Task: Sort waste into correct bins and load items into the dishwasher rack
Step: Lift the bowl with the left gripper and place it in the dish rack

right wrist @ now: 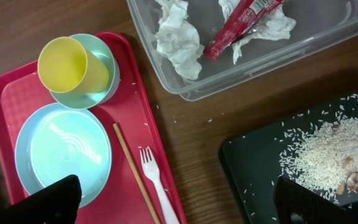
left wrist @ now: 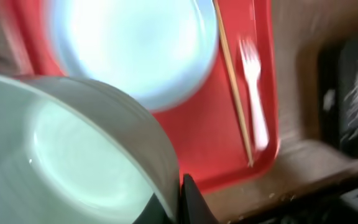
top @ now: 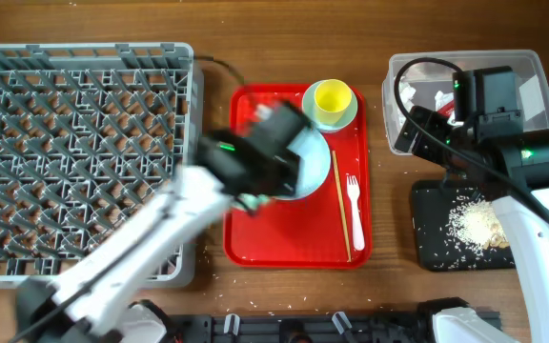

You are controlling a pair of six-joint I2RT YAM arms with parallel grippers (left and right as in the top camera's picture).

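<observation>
Brown wooden table (right wrist: 229, 118): visible wood grain, smooth, low satin sheen.
Large red rectangular plastic tray (top: 294, 238): finely stippled floor, glossier rim.
Pale green-blue round plate (right wrist: 63, 152): smooth, glossy, faint concentric ridges at the centre.
Pale round bowl (left wrist: 73, 155): smooth, glossy, hard; plastic or ceramic cannot be told.
Small yellow cup (right wrist: 73, 67): smooth, plastic-looking, soft sheen.
White plastic fork (right wrist: 159, 185): smooth, slightly shiny.
Thin wooden chopstick (right wrist: 133, 168): bare wood, matt.
Clear rectangular plastic tub (right wrist: 316, 28): transparent, glossy.
Crumpled white tissue (right wrist: 178, 37): paper, matt, creased.
Crinkled red sachet wrapper (right wrist: 238, 25): shiny film, wrinkled.
Shallow black rectangular tray (right wrist: 253, 162): matt plastic.
Whitish rice scraps (right wrist: 328, 155): loose, grainy, dull.
Large square grey plastic crate (top: 84, 50): matt moulded plastic.
</observation>
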